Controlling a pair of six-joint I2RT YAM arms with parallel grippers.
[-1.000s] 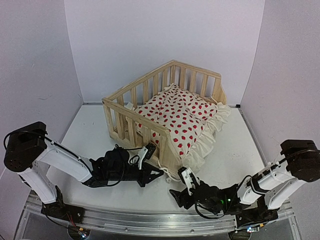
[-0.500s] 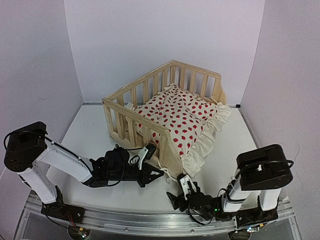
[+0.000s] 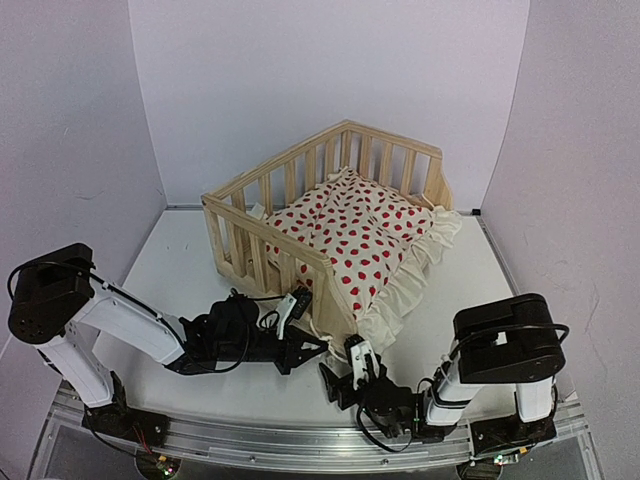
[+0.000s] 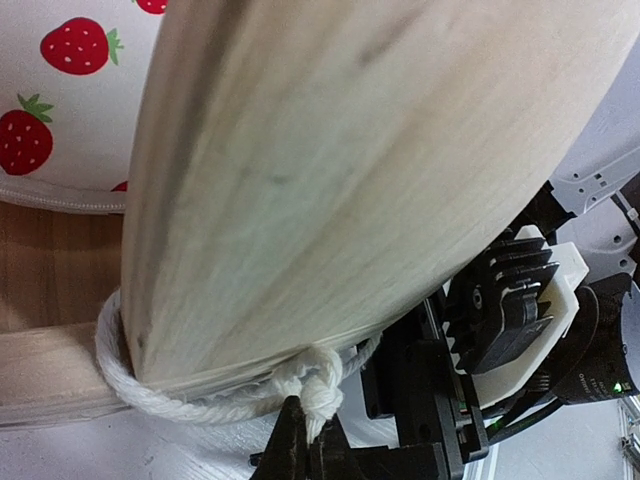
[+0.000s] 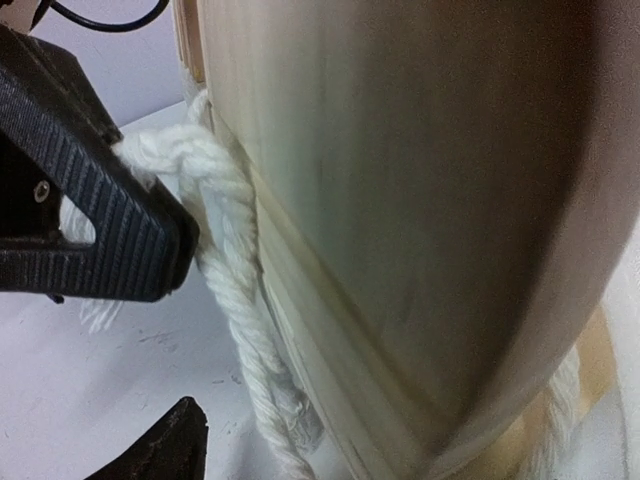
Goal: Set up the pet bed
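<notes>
The pet bed (image 3: 262,238) is a pale pine frame with slatted rails, and its red-dotted ruffled cushion (image 3: 352,232) lies inside, the ruffle spilling over the open right side. A white tie string (image 4: 200,405) loops round the near corner post (image 4: 350,170) and is knotted. My left gripper (image 4: 312,440) is shut on the string's end just under the knot. My right gripper (image 3: 340,372) is open, low on the table right of that post. One of its fingers (image 5: 160,450) shows beside the hanging string (image 5: 245,330).
Both arms lie low along the table's near edge, close together at the bed's near corner. The right gripper's ribbed pad (image 4: 510,305) shows just behind the post in the left wrist view. Walls enclose the table (image 3: 170,260) at the left, back and right.
My right gripper has slid left along the table to the bed's near corner post. The bed frame has shifted slightly left. The left gripper keeps its hold on the string.
</notes>
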